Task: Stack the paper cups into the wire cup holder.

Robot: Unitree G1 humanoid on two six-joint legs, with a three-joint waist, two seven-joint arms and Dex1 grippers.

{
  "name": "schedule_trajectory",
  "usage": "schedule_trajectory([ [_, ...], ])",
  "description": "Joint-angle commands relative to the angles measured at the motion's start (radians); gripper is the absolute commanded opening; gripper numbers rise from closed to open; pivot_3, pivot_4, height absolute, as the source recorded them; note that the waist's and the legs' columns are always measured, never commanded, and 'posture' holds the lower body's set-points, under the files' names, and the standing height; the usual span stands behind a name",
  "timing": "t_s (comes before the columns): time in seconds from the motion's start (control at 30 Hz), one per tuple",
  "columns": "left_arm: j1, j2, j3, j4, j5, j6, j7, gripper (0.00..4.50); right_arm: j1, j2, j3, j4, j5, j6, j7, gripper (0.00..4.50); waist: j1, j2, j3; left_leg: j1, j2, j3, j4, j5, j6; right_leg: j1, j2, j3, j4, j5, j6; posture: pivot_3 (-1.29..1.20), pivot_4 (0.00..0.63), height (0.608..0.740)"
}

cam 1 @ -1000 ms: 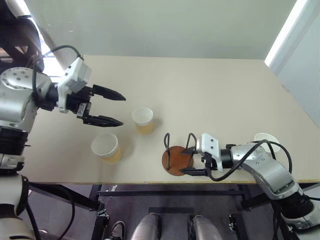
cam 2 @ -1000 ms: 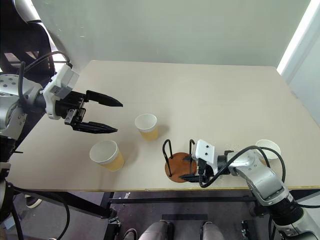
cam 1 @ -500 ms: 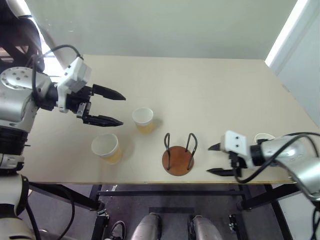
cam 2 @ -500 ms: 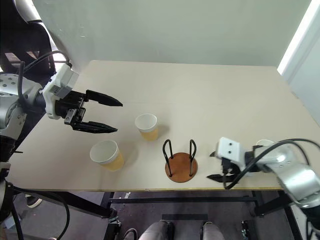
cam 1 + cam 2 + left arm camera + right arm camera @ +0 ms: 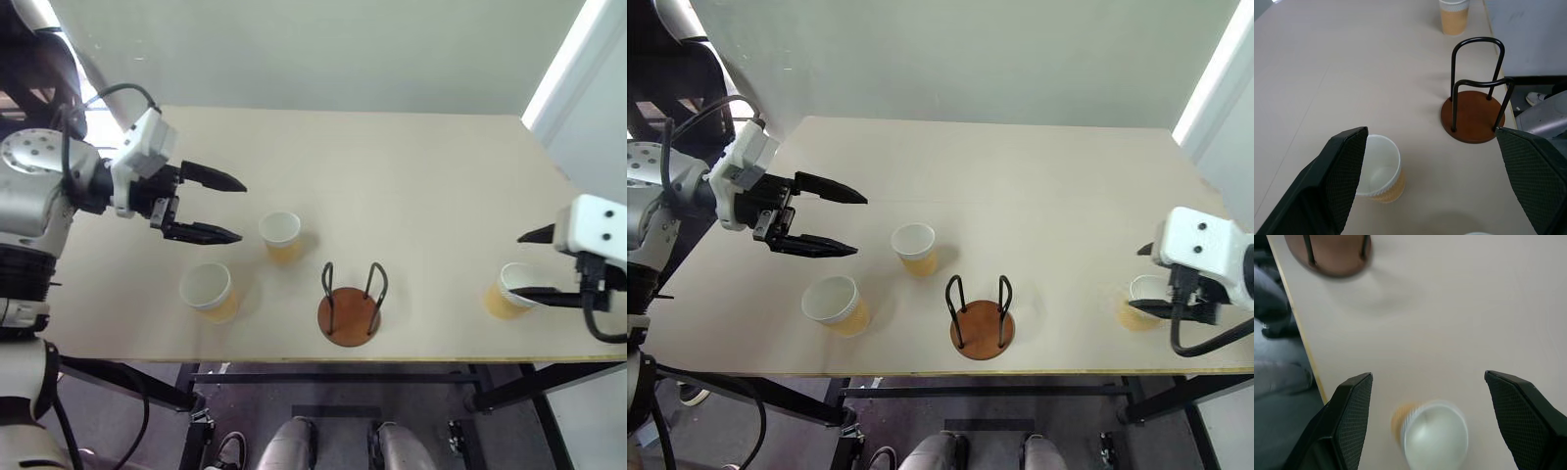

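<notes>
The wire cup holder, a reddish-brown disc with two dark wire loops, stands empty near the table's front edge. Three paper cups stand upright: one behind and left of the holder, one further left near the front, one at the far right. My left gripper hovers open above the table, left of the middle cup, holding nothing. My right gripper hangs open above the right cup, which sits between its fingers in the right wrist view. The left wrist view looks past a cup toward the holder.
The beige table is bare across its back half. Its front edge runs close to the holder and the right cup. A pale wall rises behind the table.
My right gripper has left the holder's base, swinging right and up until it hangs over the right-hand cup. The left gripper, holder and cups have stayed put.
</notes>
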Motion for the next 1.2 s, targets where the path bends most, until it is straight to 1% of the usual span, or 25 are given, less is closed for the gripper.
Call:
schedule_trajectory([
  [0.03, -0.023, 0.003, 0.058, -0.041, -0.075, 0.018, -0.028, 4.50, 0.058, 0.014, -0.053, 0.026, -0.044, -0.038, 0.016, 3.77, 0.000, 0.000, 0.000, 0.000, 0.000, 0.000, 0.000, 0.000, 0.000, 0.000, 0.000, 0.000, 0.000, 0.000, 0.000, 0.00, 0.150, 0.740],
  [0.2, -0.037, -0.022, 0.194, -0.074, -0.225, 0.138, -0.027, 4.50, 0.100, 0.039, -0.046, 0.046, -0.060, -0.060, -0.003, 3.77, -0.001, 0.000, 0.000, 0.000, 0.000, 0.001, 0.001, 0.000, 0.002, 0.000, 0.000, 0.000, 0.000, -0.001, 0.002, 0.00, 0.150, 0.740],
  [0.37, 0.032, -0.018, 0.261, -0.120, -0.217, 0.187, -0.027, 4.50, 0.112, 0.038, -0.046, 0.082, -0.075, -0.088, 0.000, 3.77, -0.004, 0.001, 0.000, 0.003, 0.000, 0.001, 0.001, 0.002, 0.005, 0.003, 0.000, 0.001, 0.001, -0.001, 0.003, 0.00, 0.150, 0.740],
  [0.53, 0.078, -0.029, 0.330, -0.163, -0.221, 0.226, -0.008, 4.50, 0.091, 0.031, -0.005, 0.116, -0.077, -0.114, -0.012, 3.77, -0.004, 0.001, 0.000, 0.003, 0.000, 0.001, 0.001, 0.003, 0.003, 0.004, 0.001, 0.001, 0.001, 0.000, 0.003, 0.00, 0.150, 0.740],
  [0.8, 0.137, -0.056, 0.416, -0.218, -0.230, 0.279, 0.026, 4.50, 0.005, 0.035, 0.147, 0.178, -0.085, -0.165, -0.051, 3.77, -0.006, 0.001, 0.000, 0.007, 0.000, 0.001, 0.002, 0.003, 0.003, 0.007, 0.000, 0.001, 0.001, 0.002, 0.003, 0.00, 0.150, 0.740],
  [1.0, 0.174, -0.051, 0.437, -0.253, -0.224, 0.295, 0.043, 4.50, -0.059, 0.055, 0.276, 0.243, -0.109, -0.203, -0.076, 3.77, -0.006, 0.001, 0.001, 0.010, 0.000, 0.001, 0.002, 0.003, 0.003, 0.010, 0.001, 0.001, 0.001, 0.002, 0.004, 0.00, 0.150, 0.740],
  [1.2, 0.196, -0.046, 0.453, -0.277, -0.223, 0.311, 0.049, 4.50, -0.097, 0.070, 0.351, 0.296, -0.136, -0.238, -0.080, 3.77, -0.005, 0.001, 0.001, 0.010, 0.000, 0.001, 0.001, 0.003, 0.003, 0.010, 0.001, 0.001, 0.001, 0.002, 0.004, 0.00, 0.150, 0.740],
])
